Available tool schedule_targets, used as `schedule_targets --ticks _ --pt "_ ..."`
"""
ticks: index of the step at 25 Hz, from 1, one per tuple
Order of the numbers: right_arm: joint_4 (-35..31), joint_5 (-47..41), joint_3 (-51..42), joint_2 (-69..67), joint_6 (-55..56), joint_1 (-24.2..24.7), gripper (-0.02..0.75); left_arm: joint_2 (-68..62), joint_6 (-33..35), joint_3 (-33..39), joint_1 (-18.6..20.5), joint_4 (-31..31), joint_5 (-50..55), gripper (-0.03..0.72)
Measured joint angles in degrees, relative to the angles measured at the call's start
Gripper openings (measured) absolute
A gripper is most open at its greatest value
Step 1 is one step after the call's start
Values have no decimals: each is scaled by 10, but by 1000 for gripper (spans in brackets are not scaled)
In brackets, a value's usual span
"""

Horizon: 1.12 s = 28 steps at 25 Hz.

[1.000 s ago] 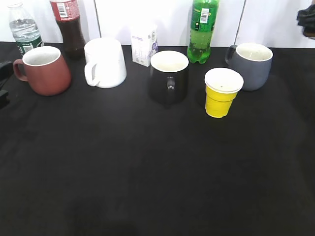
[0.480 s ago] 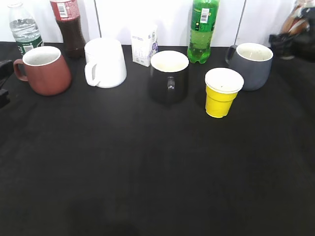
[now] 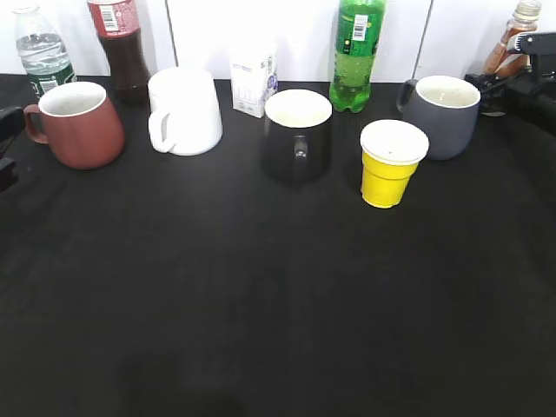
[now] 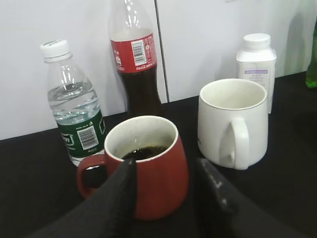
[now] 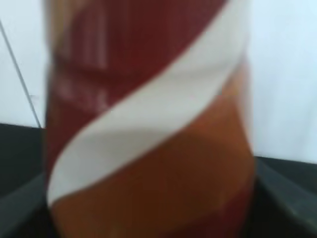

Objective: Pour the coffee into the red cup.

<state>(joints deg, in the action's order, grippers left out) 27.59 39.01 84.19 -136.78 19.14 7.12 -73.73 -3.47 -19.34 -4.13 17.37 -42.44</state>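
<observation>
**Risk: bottle tipping on release**

Right tool (image 3: 521, 65) sits at the far right counter (image 3: 261, 304) edge around the coffee bottle (image 3: 512, 39); the label fills the right wrist view, and the fingers are opening. Red cup (image 3: 76, 124) is far left (already some dark liquid inside), just ahead of the left tool's (image 4: 166, 191) part-open fingers. Crossing risks clipping the grey mug (image 3: 441, 115) or yellow paper cup (image 3: 391, 162); a loose hold could drop it.

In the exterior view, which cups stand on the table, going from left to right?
red cup → white mug → black mug → yellow paper cup → grey mug
</observation>
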Motion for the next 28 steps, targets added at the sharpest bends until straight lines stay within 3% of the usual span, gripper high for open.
schedule_targets --ticks 6,16,24,26,28 --pt "26 -42 -9 8 -1 0 627 0 0 0 0 0 0 299" --pt "29 -27 -89 61 -1 0 599 0 0 0 0 0 -8 299" --pt "9 -28 -211 162 -26 8 594 0 -7 0 0 7 -12 299" --pt "9 -70 -246 218 -26 9 592 0 -17 0 0 11 -11 299" --pt "29 -180 -252 287 -3 1 592 0 -22 -7 -7 14 39 299"
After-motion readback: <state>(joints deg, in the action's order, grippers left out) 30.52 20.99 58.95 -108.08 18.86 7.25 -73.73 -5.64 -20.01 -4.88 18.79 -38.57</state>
